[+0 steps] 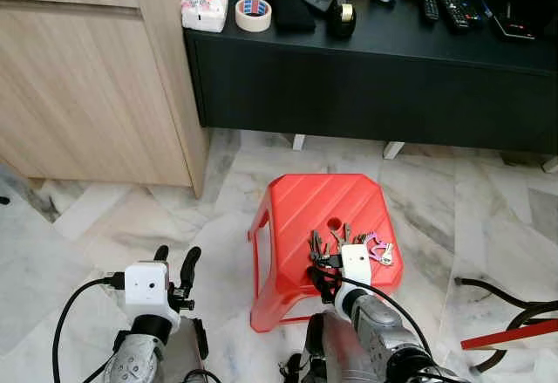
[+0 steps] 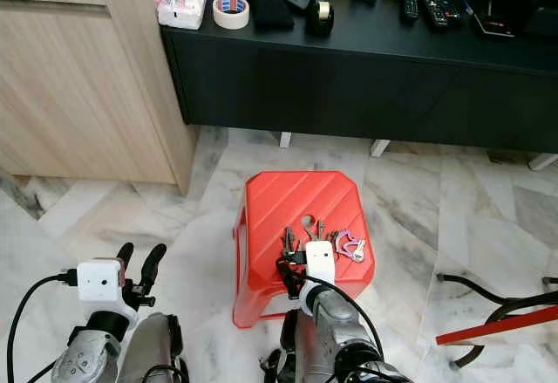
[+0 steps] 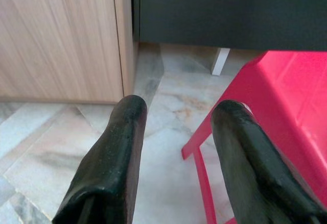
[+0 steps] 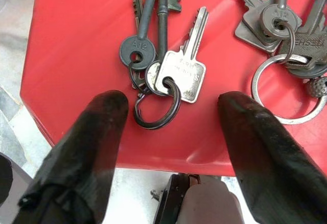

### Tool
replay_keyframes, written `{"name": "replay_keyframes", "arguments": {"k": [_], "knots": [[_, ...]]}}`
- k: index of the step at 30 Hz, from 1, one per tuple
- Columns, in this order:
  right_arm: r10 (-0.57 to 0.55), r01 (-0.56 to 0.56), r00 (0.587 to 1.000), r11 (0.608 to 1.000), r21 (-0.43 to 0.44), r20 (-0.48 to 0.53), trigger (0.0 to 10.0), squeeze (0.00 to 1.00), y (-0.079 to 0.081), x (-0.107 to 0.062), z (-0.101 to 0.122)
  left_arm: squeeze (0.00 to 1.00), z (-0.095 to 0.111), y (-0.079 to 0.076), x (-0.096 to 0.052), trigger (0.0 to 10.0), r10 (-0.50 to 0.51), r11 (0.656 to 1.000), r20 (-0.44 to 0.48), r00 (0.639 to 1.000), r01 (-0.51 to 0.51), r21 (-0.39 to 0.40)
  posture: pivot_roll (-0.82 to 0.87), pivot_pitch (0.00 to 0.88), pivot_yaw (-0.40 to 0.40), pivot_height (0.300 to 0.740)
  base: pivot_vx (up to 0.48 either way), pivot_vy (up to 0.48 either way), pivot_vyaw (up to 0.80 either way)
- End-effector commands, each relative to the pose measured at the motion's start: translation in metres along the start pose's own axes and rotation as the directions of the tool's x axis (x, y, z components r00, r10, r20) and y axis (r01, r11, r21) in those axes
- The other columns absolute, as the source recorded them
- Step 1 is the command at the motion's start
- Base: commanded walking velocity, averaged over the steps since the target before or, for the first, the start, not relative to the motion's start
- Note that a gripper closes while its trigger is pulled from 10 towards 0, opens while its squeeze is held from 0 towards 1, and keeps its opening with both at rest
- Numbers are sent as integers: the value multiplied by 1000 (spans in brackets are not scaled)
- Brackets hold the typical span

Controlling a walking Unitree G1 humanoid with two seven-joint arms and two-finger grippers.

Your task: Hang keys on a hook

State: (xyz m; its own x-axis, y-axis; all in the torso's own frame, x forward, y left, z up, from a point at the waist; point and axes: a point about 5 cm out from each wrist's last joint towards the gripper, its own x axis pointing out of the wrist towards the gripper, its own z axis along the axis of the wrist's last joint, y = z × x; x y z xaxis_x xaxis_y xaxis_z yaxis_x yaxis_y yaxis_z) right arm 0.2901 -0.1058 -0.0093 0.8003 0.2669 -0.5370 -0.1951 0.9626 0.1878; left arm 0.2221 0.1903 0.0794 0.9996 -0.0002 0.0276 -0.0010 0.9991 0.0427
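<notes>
Two bunches of metal keys lie on the near part of the red plastic stool (image 1: 305, 204). The bunch on the dark ring (image 4: 162, 76) sits just ahead of the right gripper (image 4: 171, 117), whose two black fingers stand spread wide with nothing between them, the ring lying in the gap. The keys' shafts run straight away from the gripper, roughly in line with its reach. The second bunch on a silver ring (image 4: 286, 40) lies off to one side — beyond one finger. The left gripper (image 1: 174, 261), also spread and empty, hovers over marble floor (image 1: 96, 243) beside the stool, farther off — the right arm is plainly the nearer.
</notes>
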Motion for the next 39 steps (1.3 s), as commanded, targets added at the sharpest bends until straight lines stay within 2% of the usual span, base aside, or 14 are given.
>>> {"name": "replay_keyframes", "arguments": {"k": [1,27,39], "knots": [[-20,21,999,1000,18,-46,0,0,-5,-4,-16,0,-5,-4,-4,10000,-7,1000,-33,999,7,-2,84,287,-170,626,0,0,0],[-11,11,1000,1000,18,-14,0,0,-5,-7,-20,0,-6,-10,-2,10000,-38,998,-35,999,40,44,76,280,-171,626,0,0,0],[-21,21,1000,1000,6,12,0,0,-6,-6,-16,0,-7,-13,4,10000,-48,997,-33,998,50,51,72,259,-170,626,0,0,0]]}}
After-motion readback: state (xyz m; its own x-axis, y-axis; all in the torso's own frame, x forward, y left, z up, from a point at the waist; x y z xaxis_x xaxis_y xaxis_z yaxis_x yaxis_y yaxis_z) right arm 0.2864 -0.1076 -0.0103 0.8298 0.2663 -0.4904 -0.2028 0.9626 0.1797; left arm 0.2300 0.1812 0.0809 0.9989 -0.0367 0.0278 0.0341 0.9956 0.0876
